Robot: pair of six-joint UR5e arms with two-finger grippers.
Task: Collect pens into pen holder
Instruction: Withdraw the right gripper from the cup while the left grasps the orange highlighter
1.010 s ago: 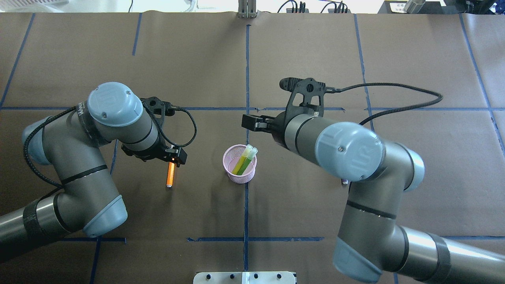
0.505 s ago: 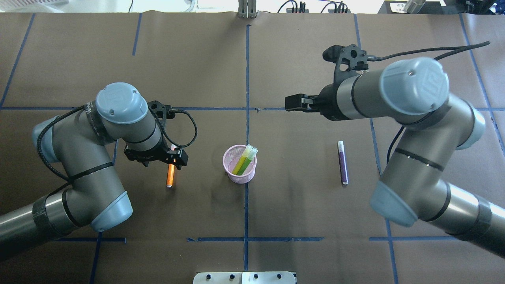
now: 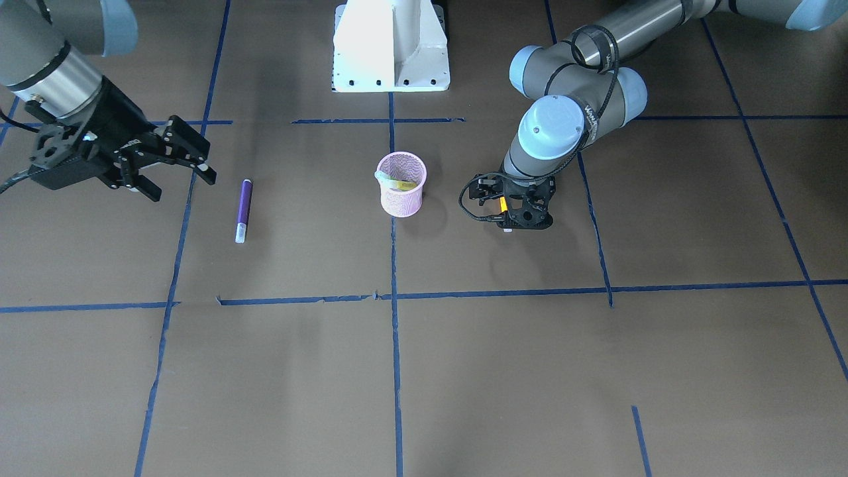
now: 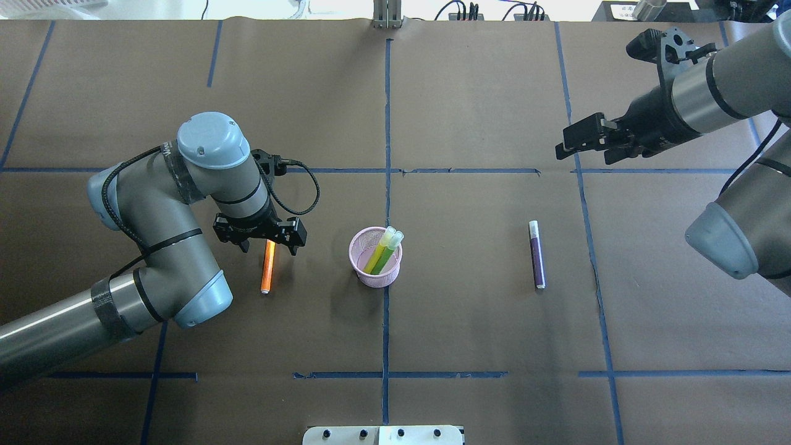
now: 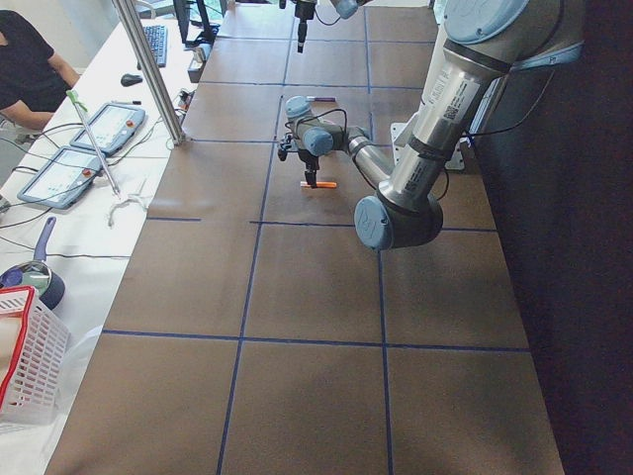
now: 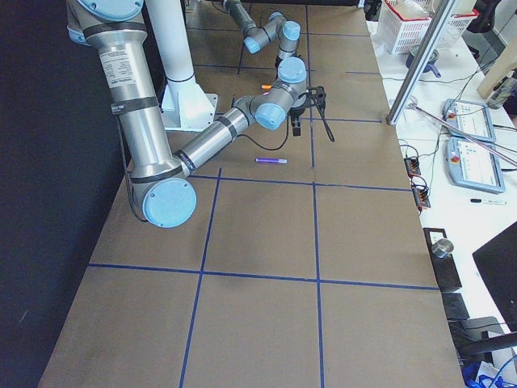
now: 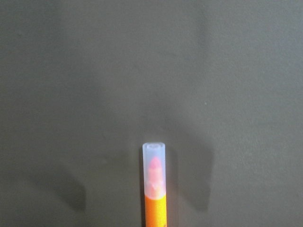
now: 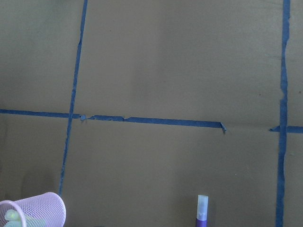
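The pink mesh pen holder point(image 4: 382, 279) stands upright at the table's middle, also in the front view point(image 3: 401, 202), with two yellow-green pens point(image 4: 382, 250) inside. An orange pen point(image 4: 267, 275) lies flat on the table to its left. My left gripper point(image 4: 267, 242) is open, low over that pen's pale cap end point(image 7: 154, 172), with fingers on either side. A purple pen point(image 4: 538, 259) lies flat to the holder's right. My right gripper point(image 4: 563, 143) is open and empty, raised far back right of the purple pen point(image 3: 244, 207).
Blue tape lines point(image 4: 386, 123) grid the brown table cover. The white robot base point(image 3: 391, 46) is at the robot's edge. A metal post point(image 5: 148, 69), tablets point(image 5: 94, 139) and a white basket point(image 5: 25, 366) stand on the operators' side.
My right arm has swung from beside the holder up and away to the far right, uncovering the purple pen. My left wrist has turned and shifted slightly over the orange pen, which has not moved.
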